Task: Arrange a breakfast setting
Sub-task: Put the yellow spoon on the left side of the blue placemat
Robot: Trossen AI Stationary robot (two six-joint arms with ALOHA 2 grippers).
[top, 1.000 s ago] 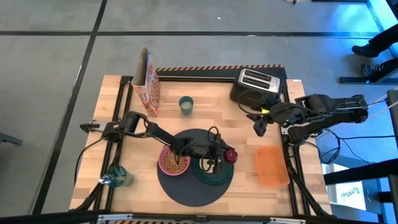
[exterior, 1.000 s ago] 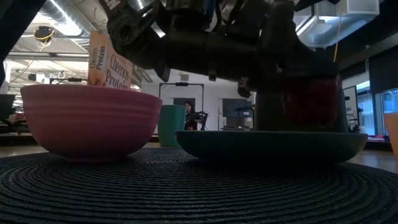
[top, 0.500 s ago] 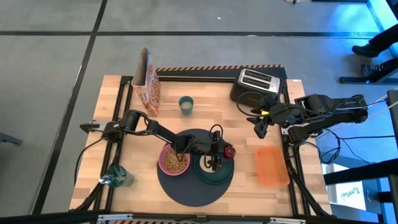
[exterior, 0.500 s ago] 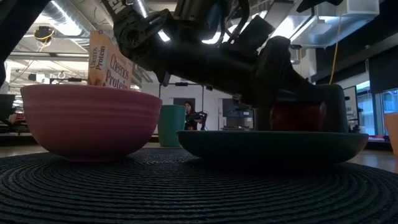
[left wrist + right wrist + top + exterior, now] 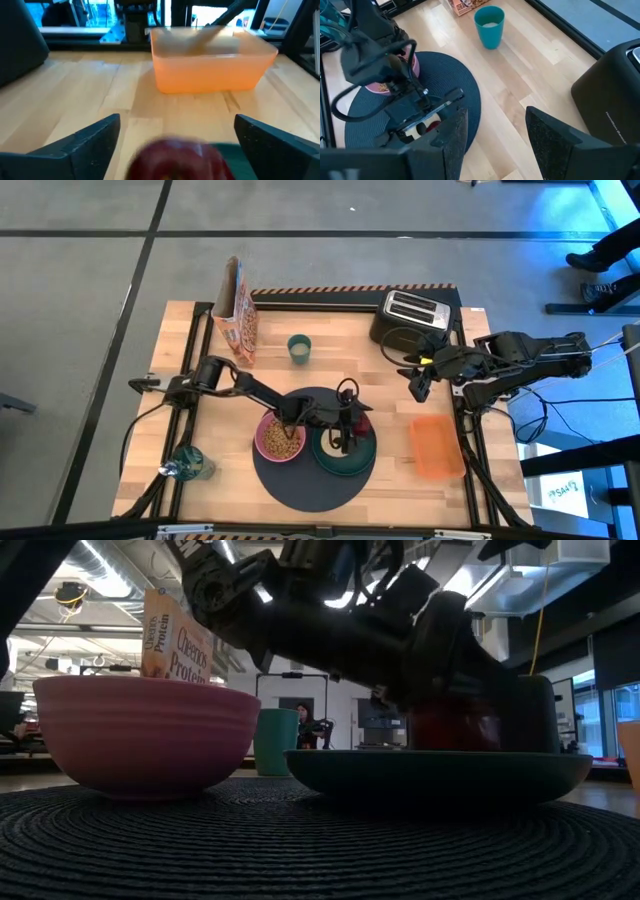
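On the dark-green plate (image 5: 343,457), toward its right side, sits the small dark-red fruit (image 5: 447,726), with the left gripper (image 5: 358,423) right over it. Its jaws are spread, one finger on each side of the fruit (image 5: 176,159), though I cannot tell whether they touch it. Just left of the plate stands the pink bowl (image 5: 280,440), filled with brown cereal, and both rest on the round dark-grey mat (image 5: 300,485) near the desk's (image 5: 190,340) front middle. Farther back stands the small cup (image 5: 299,348), beside a cereal box (image 5: 236,310). An orange tray (image 5: 436,445) lies right of the mat, and a black toaster (image 5: 413,315) sits at the back right. The right gripper (image 5: 417,381) hangs between toaster and tray, jaws apart.
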